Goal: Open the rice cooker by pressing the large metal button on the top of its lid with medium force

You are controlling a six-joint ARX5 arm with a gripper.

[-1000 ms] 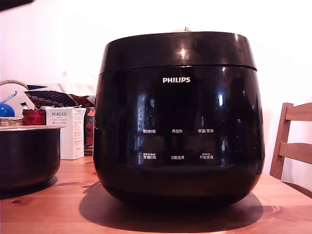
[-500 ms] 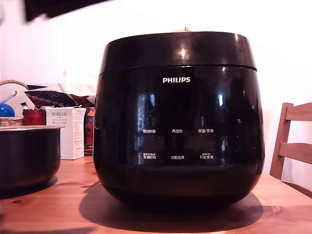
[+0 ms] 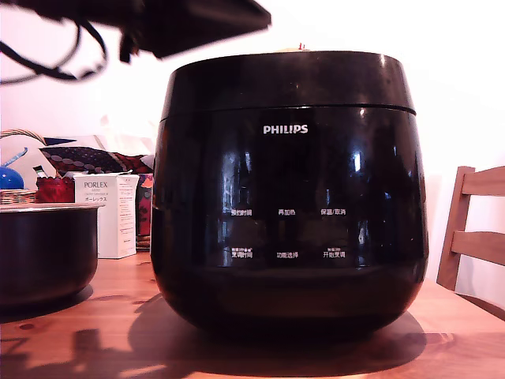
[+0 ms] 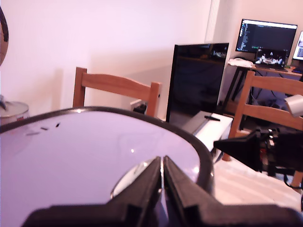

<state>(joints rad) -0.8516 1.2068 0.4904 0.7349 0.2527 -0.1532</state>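
Observation:
The rice cooker (image 3: 288, 205) is a large glossy black pot with a white PHILIPS logo, standing in the middle of the wooden table. Its lid (image 3: 288, 79) is down and forms the black band on top. My arm's dark front end (image 3: 197, 22) reaches in from the exterior view's upper left, level with the lid's top edge. In the wrist view my gripper (image 4: 162, 163) is shut with nothing between its fingers, low over the lid's glossy top (image 4: 71, 161). The large metal button (image 4: 130, 178) shows just beyond the fingertips, partly hidden by them.
A smaller dark pot (image 3: 43, 253) stands at the exterior view's left, with a white PORLEX box (image 3: 110, 213) and a basket behind it. A wooden chair (image 3: 473, 229) is at the right. The wrist view shows another chair (image 4: 113, 90), a black screen (image 4: 196, 80) and a desk with monitors.
My arm has come in from the exterior view's upper left and moved right toward the lid. Its cables and its shadow on the table now show.

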